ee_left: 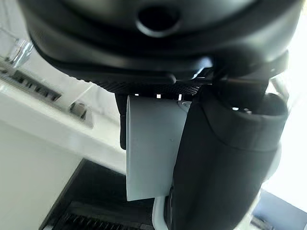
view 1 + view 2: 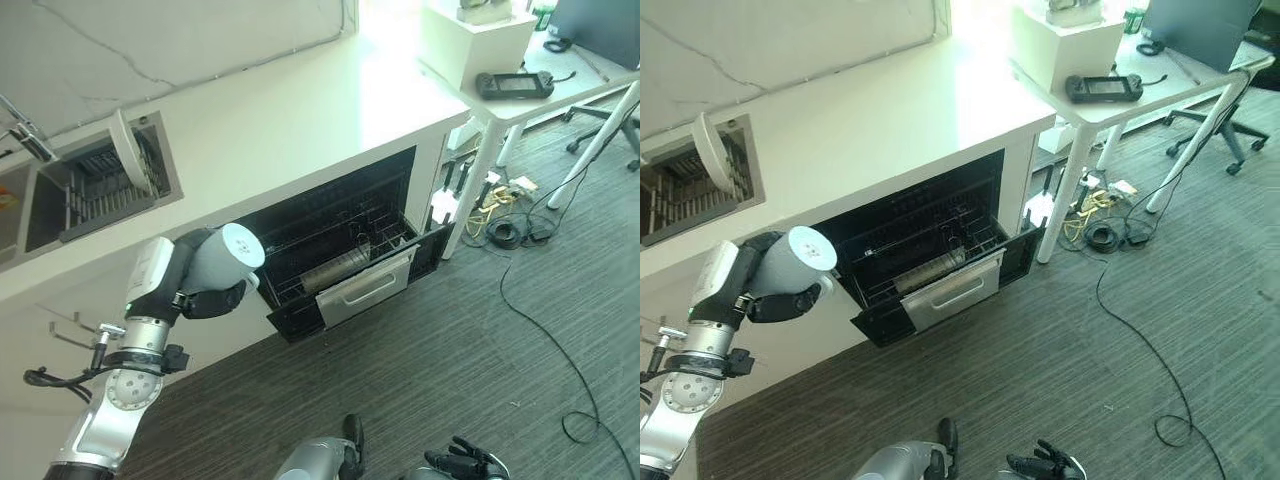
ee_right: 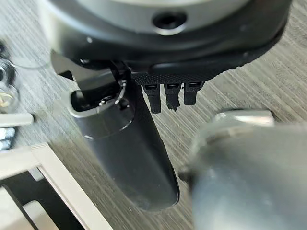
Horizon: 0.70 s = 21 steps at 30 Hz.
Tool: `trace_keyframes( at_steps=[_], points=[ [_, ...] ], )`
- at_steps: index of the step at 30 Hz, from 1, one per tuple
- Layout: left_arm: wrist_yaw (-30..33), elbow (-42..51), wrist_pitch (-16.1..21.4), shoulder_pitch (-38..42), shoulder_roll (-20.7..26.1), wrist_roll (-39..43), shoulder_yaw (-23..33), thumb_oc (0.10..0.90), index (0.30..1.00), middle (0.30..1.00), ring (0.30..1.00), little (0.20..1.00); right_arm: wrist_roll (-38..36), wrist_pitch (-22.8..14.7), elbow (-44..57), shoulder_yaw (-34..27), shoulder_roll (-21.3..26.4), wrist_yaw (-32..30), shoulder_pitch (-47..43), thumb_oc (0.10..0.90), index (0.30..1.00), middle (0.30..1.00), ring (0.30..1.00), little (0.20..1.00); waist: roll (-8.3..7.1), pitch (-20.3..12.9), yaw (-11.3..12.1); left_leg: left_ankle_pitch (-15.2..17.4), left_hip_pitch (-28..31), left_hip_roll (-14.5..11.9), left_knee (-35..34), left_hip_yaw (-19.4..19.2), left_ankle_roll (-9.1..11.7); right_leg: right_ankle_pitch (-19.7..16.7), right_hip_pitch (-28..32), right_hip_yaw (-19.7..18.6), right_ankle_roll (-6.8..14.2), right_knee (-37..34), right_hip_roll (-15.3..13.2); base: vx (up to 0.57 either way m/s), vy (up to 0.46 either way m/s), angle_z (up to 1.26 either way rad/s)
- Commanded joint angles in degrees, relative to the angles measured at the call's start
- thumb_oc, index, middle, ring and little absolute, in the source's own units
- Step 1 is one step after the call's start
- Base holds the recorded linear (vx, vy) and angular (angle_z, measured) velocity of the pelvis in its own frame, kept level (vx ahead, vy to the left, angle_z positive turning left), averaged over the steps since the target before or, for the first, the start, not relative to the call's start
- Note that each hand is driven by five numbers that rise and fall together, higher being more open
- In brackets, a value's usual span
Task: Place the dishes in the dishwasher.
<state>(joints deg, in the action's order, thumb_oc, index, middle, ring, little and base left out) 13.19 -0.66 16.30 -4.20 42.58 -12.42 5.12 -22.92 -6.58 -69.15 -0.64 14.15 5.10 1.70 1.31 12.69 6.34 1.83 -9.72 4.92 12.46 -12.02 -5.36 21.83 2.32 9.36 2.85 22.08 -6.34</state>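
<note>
Left hand (image 2: 215, 298) fingers curled round pale cup (image 2: 225, 257) — beside open dishwasher (image 2: 345, 260)

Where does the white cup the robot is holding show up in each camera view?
Left eye view: the white cup sits lower left, in the left hand, beside the open dishwasher.
Right eye view: lower left, nearer the edge.
Left wrist view: centre, pale wall between dark fingers.
Right wrist view: not in it.
Shared landmark: the dishwasher's dark opening.
</note>
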Motion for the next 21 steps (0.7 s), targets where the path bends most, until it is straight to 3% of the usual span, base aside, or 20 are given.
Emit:
trace_keyframes(
  at_steps=[1, 3, 4, 7, 9, 11, 14, 17, 18, 21],
  points=[
    [4.78, 5.0, 5.09, 3.46, 2.95, -2.13, 7.41, 0.4, 0.3, 0.3, 0.3, 0.3, 0.02, -2.26, 4.12, 0.87, 2.06, -0.76, 0.44, 0.8, 0.9, 0.9, 0.9, 0.9, 2.49, -2.93, -0.48, 8.46, -2.5, -2.82, 4.73, 3.29, 2.64, -12.01, 3.15, 5.6, 5.42, -4.89, 5.49, 0.24, 0.057, 0.1],
    [5.63, 4.07, 4.61, 4.02, 4.59, -1.91, 6.75, 0.4, 0.3, 0.3, 0.3, 0.3, -0.45, -2.1, 5.06, 0.98, 1.66, -0.76, -0.01, 0.8, 0.9, 0.9, 0.9, 0.9, 3.39, -2.22, -1.15, 9.61, -0.96, -3.0, 4.73, 5.13, 1.3, -15.68, -2.36, 5.56, 6.8, 4.48, 4.73, 0.1, 0.026, 0.15],
    [6.39, 3.56, 4.71, 4.53, 5.66, -1.4, 6.2, 0.4, 0.3, 0.3, 0.3, 0.3, -0.58, -2.53, 5.7, 1.36, 1.58, -0.19, -0.23, 0.8, 0.9, 0.9, 0.9, 0.9, 4.0, -1.62, -1.45, 10.34, 0.61, -3.51, 4.73, 6.53, 1.38, -16.19, -5.79, 6.32, 6.67, 6.29, 2.23, 0.11, -0.091, 0.13],
    [7.49, 3.17, 4.3, 6.07, 6.56, -1.85, 5.18, 0.4, 0.3, 0.3, 0.3, 0.3, 0.07, -3.32, 5.45, 1.93, 1.27, -0.06, -1.09, 0.8, 0.9, 0.9, 0.9, 0.9, 4.15, -1.1, -1.91, 11.25, 2.59, -4.86, 4.73, 9.43, 2.9, -18.95, -5.37, 5.23, 7.51, -4.89, -3.18, 0.19, -0.263, 0.3],
    [6.02, 2.48, 4.25, 7.39, 8.12, -0.43, 4.74, 0.4, 0.3, 0.3, 0.3, 0.3, 2.68, -5.11, 3.18, 2.02, 1.45, 1.55, -1.92, 0.8, 0.9, 0.9, 0.9, 0.9, 2.03, -2.14, -1.12, 12.48, 3.33, -4.26, 4.73, 12.35, 3.76, -17.01, -8.46, -0.03, 9.35, -4.89, -8.33, 0.31, -0.559, 0.68],
    [4.59, 3.73, 3.01, 6.53, 8.12, 0.47, 5.76, 0.4, 0.3, 0.3, 0.3, 0.3, 4.73, -5.42, 4.12, 3.99, 1.63, 2.17, -2.45, 0.8, 0.9, 0.9, 0.9, 0.9, 0.42, -3.15, -0.22, 13.86, 4.15, -5.06, 4.73, 14.25, 4.81, -16.44, -10.7, -3.85, 11.15, -4.89, -10.2, 0.33, -0.665, 0.55],
    [6.3, 3.67, 4.36, 5.29, 8.62, 1.31, 6.69, 0.4, 0.3, 0.3, 0.3, 0.3, 5.95, -5.14, 6.0, 6.11, 1.55, 2.38, -2.69, 0.8, 0.9, 0.9, 0.9, 0.9, -0.33, -3.13, -0.39, 14.99, 5.73, -7.51, 4.73, 16.26, 6.4, -16.71, -12.71, -6.64, 11.92, -4.89, -9.76, 0.24, -0.558, 0.19],
    [6.5, 4.15, 4.38, 4.14, 6.84, 1.82, 7.63, 0.4, 0.3, 0.3, 0.3, 0.3, 6.96, -3.43, 6.58, 7.82, 2.38, 3.07, -2.51, 0.8, 0.9, 0.9, 0.9, 0.9, -0.34, -3.5, -0.52, 13.62, 5.95, -11.44, 4.73, 15.85, 9.06, -13.97, -10.44, -3.31, 10.25, -4.89, -7.82, 0.22, -0.526, 0.3],
    [6.52, 6.18, 3.62, 4.25, 5.55, 1.87, 7.14, 0.4, 0.3, 0.3, 0.3, 0.3, 7.36, -4.06, 6.45, 8.12, 3.26, 3.41, -2.75, 0.8, 0.9, 0.9, 0.9, 0.9, -0.28, -3.63, -0.76, 12.03, 5.09, -13.31, 4.73, 15.7, 9.8, -12.48, -9.62, -2.04, 8.57, -4.89, -6.29, 0.19, -0.511, 0.3],
    [3.76, 7.96, 2.69, 6.21, 3.96, 1.34, 6.14, 0.4, 0.3, 0.3, 0.3, 0.3, 5.17, -4.24, 5.79, 8.3, 3.9, 2.35, -2.7, 0.8, 0.9, 0.9, 0.9, 0.9, -0.32, -2.79, -0.71, 8.7, 2.97, -14.69, 4.73, 13.77, 10.18, -10.98, -8.0, 0.5, 6.39, -4.89, -4.94, 0.09, -0.345, 0.6]
  ],
)
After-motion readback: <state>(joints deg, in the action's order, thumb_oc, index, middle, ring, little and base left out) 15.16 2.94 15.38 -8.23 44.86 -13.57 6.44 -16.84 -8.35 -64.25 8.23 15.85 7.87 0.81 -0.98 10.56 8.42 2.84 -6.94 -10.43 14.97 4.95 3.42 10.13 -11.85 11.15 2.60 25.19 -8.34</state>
